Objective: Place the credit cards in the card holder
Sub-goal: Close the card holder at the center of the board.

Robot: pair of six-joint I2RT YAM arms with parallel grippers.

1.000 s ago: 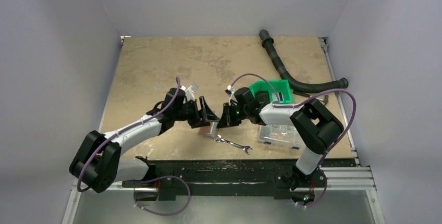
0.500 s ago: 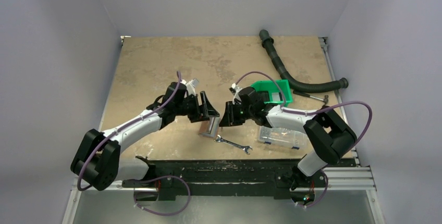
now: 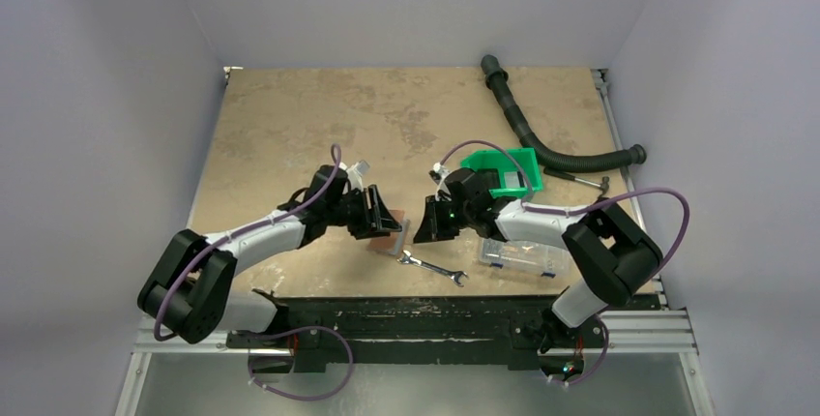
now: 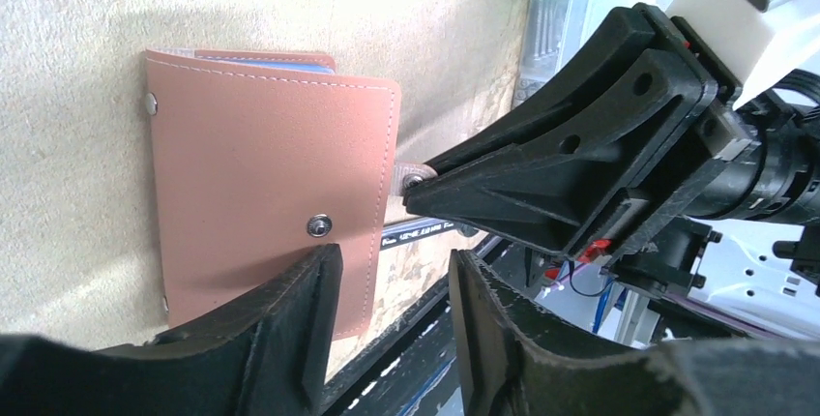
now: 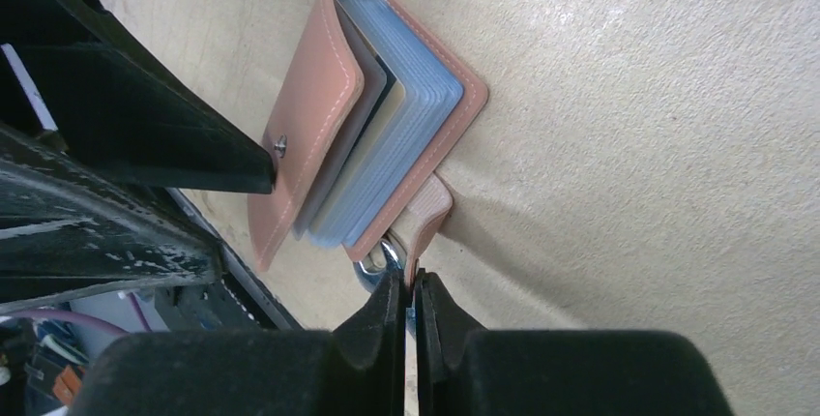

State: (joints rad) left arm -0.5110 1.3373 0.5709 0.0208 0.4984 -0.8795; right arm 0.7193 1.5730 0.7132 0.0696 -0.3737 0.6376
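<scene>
Lowered since a second ago, your left gripper (image 4: 392, 271) stands half open, holding nothing, one finger touching the card holder's cover near the snap button. Your right gripper (image 5: 411, 285) pinches its tab. Blue plastic sleeves (image 5: 425, 97) sit inside; snapping shut seems left.

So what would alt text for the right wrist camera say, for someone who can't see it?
A reddish-brown card holder lies half folded on a tan table, pale blue layers stacked inside. The right gripper pinches its small snap tab at the bottom, while the left gripper touches its cover.
</scene>
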